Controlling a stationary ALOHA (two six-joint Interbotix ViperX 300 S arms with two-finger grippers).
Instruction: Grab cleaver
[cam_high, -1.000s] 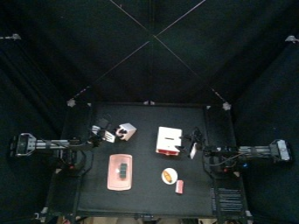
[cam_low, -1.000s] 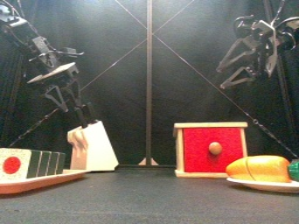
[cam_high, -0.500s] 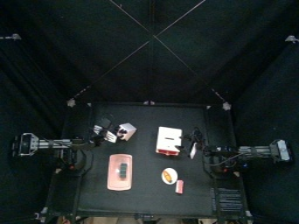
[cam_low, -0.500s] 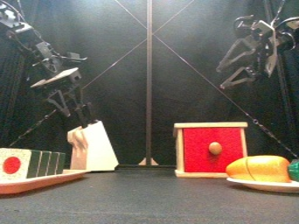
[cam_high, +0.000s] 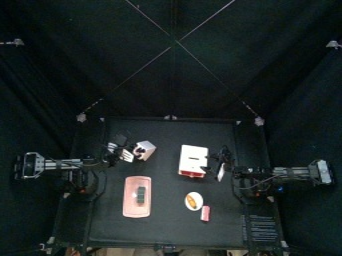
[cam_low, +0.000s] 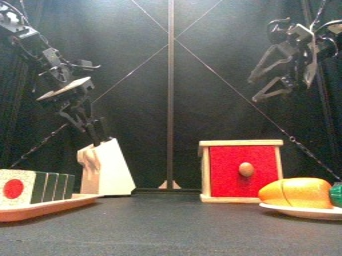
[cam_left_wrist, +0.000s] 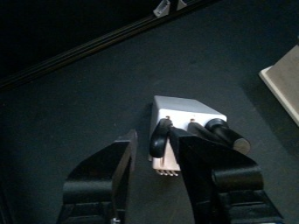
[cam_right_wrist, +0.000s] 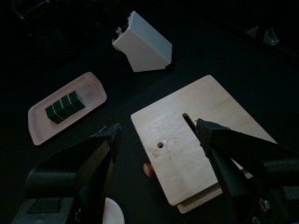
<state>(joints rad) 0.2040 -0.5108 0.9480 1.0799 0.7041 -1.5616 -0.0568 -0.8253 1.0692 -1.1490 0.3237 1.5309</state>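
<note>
my left gripper (cam_left_wrist: 166, 157) is open wide, hovering right above the knife block (cam_left_wrist: 181, 131) w/ the black handles (cam_left_wrist: 212, 129) sticking up, so imo I gotta straddle just the cleaver's handle, drop straight, squeeze, pull along the slot; right gripper (cam_right_wrist: 166, 144) open too, parked over the wooden box (cam_right_wrist: 198, 140).

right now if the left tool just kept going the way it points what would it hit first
Most likely the black handles sticking out of the knife block. In the left wrist view the left tool is open, its jaws on either side of one handle. Depth is unclear, so contact may already be close.
</note>
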